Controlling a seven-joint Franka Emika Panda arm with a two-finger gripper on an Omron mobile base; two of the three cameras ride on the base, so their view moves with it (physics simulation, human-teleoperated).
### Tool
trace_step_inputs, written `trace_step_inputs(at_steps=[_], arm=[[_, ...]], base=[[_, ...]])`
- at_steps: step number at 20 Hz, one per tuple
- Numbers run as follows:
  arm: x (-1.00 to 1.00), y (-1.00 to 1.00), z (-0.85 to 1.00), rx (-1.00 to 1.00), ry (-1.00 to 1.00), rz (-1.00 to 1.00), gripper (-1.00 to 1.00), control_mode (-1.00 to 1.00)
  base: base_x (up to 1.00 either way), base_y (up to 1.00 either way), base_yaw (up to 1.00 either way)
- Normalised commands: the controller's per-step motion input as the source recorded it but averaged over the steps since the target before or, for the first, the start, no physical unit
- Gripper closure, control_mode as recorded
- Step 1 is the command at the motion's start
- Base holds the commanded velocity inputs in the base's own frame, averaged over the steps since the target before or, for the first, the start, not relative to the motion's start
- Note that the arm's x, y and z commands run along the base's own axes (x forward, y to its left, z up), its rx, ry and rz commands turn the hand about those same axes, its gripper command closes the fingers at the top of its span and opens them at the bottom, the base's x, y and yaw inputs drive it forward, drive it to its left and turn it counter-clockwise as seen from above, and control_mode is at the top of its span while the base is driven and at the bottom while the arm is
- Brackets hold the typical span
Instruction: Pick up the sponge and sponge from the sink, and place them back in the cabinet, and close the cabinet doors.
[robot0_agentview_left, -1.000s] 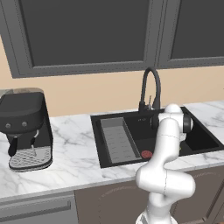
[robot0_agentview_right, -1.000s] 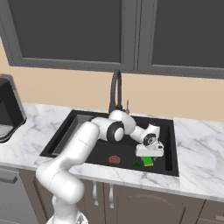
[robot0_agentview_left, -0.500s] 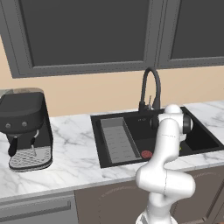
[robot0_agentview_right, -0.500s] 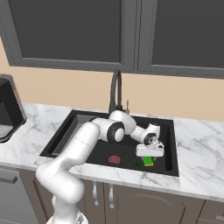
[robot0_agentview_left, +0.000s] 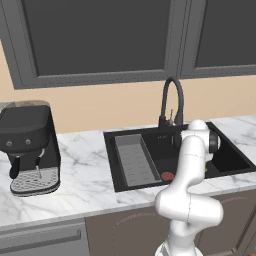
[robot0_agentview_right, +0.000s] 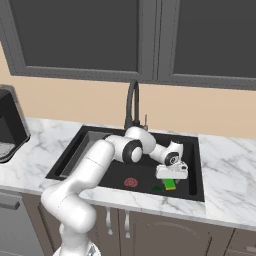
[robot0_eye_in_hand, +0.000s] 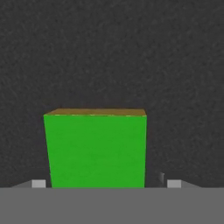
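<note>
A sponge (robot0_eye_in_hand: 96, 148) with a bright green top and a yellow edge lies flat on the black floor of the sink (robot0_agentview_right: 145, 176). My gripper (robot0_eye_in_hand: 106, 183) reaches down over it, one fingertip (robot0_eye_in_hand: 38, 183) at its left side and the other a little off its right side. The jaws are open around it, with a gap on the right. In the right base view the gripper (robot0_agentview_right: 171, 181) hangs low at the basin's right end, just above the sponge (robot0_agentview_right: 171, 185). In the left base view my own arm hides it in the sink (robot0_agentview_left: 230, 160). The cabinet and its doors are in view below the sink.
A red drain disc (robot0_agentview_right: 130, 182) lies left of the sponge. The black arched faucet (robot0_agentview_right: 132, 102) stands behind the basin and a grey ribbed tray (robot0_agentview_left: 134, 160) fills its left end. A black coffee machine (robot0_agentview_left: 30, 145) stands on the marble counter. Dark glass-fronted cupboards (robot0_agentview_left: 95, 35) hang above.
The hand stays low over the sponge in the sink. Its jaws have narrowed somewhat around the sponge, which has not moved.
</note>
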Motion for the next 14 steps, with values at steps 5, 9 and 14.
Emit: trace_step_inputs(at_steps=[5, 9, 14], arm=[[0.0, 0.0, -0.21, 0.0, 0.0, 0.0, 1.0, -1.0], [-0.08, 0.0, -0.27, 0.0, 0.0, 0.0, 1.0, -1.0], [-0.04, 0.0, -0.22, 0.0, 0.0, 0.0, 1.0, -1.0]], base=[[0.0, 0.0, 0.0], [0.0, 0.0, 0.0], [0.0, 0.0, 0.0]])
